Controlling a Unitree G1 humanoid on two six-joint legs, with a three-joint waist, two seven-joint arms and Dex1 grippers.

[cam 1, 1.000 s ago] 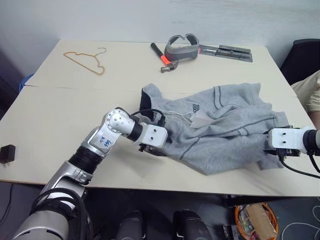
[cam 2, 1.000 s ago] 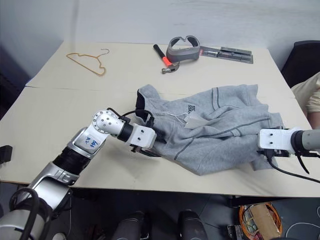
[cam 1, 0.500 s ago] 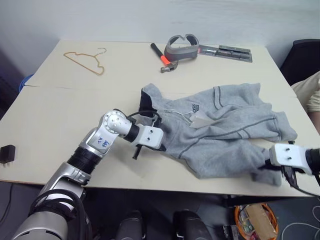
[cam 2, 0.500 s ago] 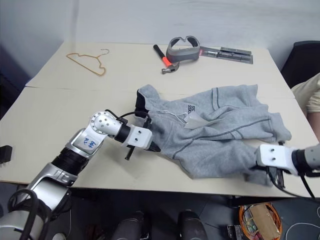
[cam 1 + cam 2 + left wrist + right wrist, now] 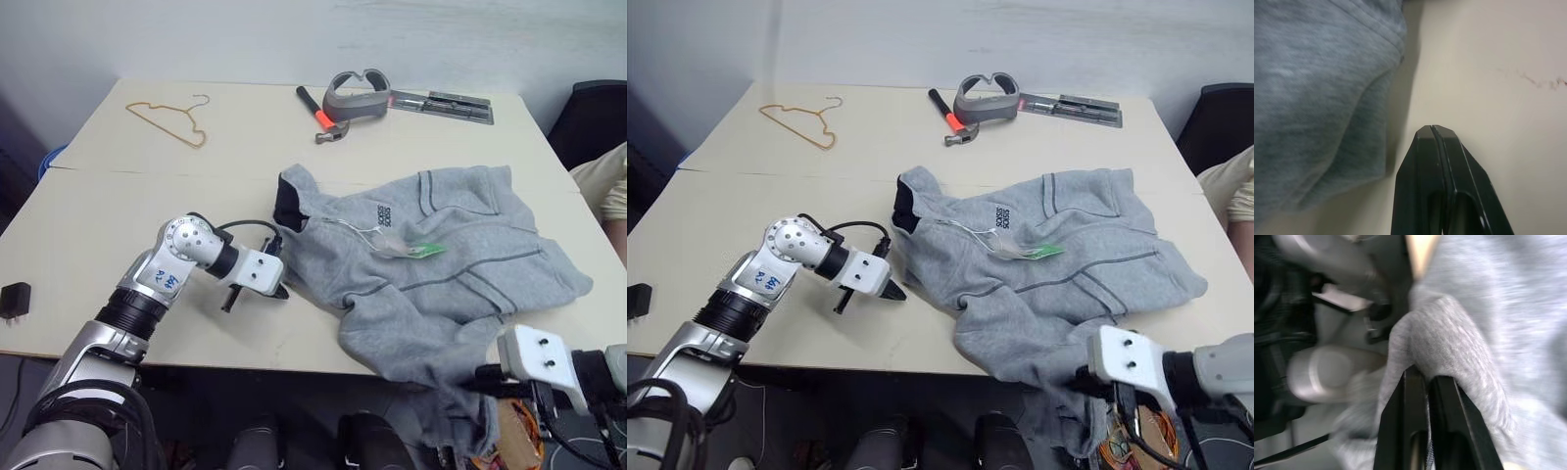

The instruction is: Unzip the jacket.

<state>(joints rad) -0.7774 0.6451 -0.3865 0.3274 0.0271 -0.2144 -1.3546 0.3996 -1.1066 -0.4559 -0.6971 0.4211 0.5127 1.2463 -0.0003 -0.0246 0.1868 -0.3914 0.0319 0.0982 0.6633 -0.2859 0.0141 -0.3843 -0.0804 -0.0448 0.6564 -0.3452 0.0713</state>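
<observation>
1. The jacket (image 5: 431, 274) lies spread over the near right part of the table (image 5: 118, 215), collar toward the middle, its lower part hanging off the near edge.
2. The right gripper (image 5: 1430, 382) sits below that edge; its two black fingers are pinched on a fold of the grey fleece in the right wrist view, with little gap between them.
3. The left gripper (image 5: 890, 291) rests low over bare tabletop just beside the jacket's left edge, fingers pressed together and holding nothing; the left wrist view shows the closed tips next to the fabric edge, not touching it.
4. A small dark logo (image 5: 386, 213) sits on the chest; its lettering is too small to read.
5. A pale tag on a string with a green piece (image 5: 423, 251) lies on the chest just below the logo; no print is legible.
6. Blue handwriting marks the left forearm (image 5: 163, 282), unreadable.
7. At the far side of the table lie a wire hanger (image 5: 167, 119), a hammer (image 5: 320, 112) with an orange grip, a grey headset (image 5: 357, 90) and a flat dark strip (image 5: 441, 102), all well apart from the jacket.
8. A small black block (image 5: 13, 300) sits at the table's left edge.
9. A person's sleeve (image 5: 605, 182) shows at the right edge, next to a dark chair (image 5: 593, 116).
10. Nothing lies on the jacket's front besides the tag.
</observation>
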